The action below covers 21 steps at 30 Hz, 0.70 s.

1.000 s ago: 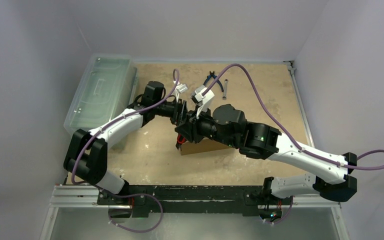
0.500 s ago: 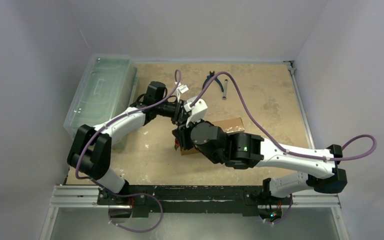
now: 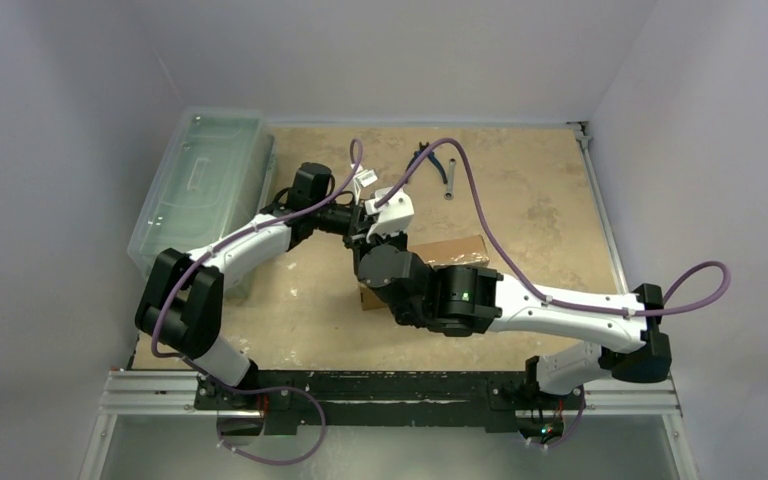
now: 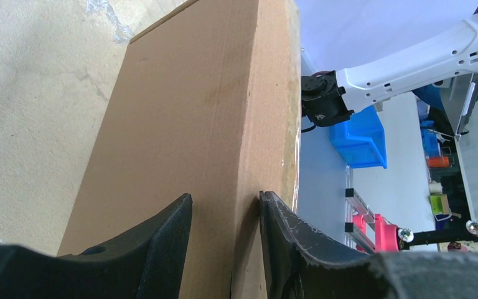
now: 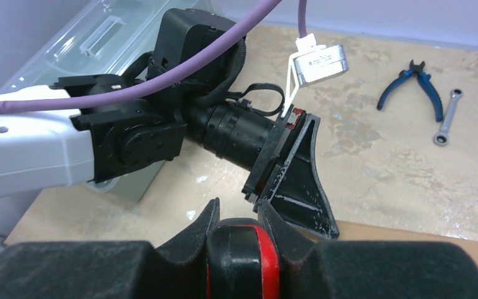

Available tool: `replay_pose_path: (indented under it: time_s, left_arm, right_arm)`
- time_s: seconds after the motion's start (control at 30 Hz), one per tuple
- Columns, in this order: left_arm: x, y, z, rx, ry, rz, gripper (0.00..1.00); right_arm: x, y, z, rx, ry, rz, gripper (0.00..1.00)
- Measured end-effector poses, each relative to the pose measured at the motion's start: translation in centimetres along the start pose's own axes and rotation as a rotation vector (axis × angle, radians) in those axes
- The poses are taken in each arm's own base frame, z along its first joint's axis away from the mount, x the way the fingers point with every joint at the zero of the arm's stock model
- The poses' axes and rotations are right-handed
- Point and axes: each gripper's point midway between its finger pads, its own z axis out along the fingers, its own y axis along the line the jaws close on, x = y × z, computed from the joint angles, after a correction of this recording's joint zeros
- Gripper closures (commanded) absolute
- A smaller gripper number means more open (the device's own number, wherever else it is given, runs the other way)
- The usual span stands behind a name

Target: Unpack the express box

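Right gripper (image 5: 239, 218): clamped on a red-and-black tool (image 5: 243, 255), pointing toward 10 o'clock at the left wrist. What kind of tool it is cannot be made out.

Left gripper (image 4: 224, 198): fingers (image 4: 168, 243) apart, straddling a long edge of the box (image 4: 187, 112), with cardboard filling the gap. Pinching, pressing or only hovering: cannot tell.

Box sits at table centre, lid shut, standing on a long narrow side. Left gripper at its 10 o'clock corner, right wrist over its 9 o'clock end.

Change over the last second: the right forearm has swung off the box toward 6 o'clock, baring most of the top. The wrist has slid to the 9 o'clock end, close to the left gripper. The box itself has not shifted. Judgement: the tool is being lined up on that end to open it while the left arm steadies. Unpacking has not begun.

Elsewhere: pliers (image 5: 418, 84) and a wrench (image 5: 448, 118) at 12 o'clock, bin (image 3: 205, 180) at 10 o'clock.

Writing: none legible. The box is plain, and the small silver module above the left wrist shows no readable marks.
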Motion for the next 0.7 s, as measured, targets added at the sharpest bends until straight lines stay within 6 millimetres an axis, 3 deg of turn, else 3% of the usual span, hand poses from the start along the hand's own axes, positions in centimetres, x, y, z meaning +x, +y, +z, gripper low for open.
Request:
replay_pose_path:
  time_s: [0.37,0.7]
  left_arm:
    - [-0.1,0.2,0.0,0.001,-0.002,-0.003,0.59]
    - [-0.2,0.3,-0.1,0.001,-0.008,-0.014,0.59]
  right_arm:
    - [-0.5,-0.6,0.6,0.102,-0.118,-0.007,1.0]
    - [1.1,0.0,2.0,0.153,-0.133,-0.07,1.0]
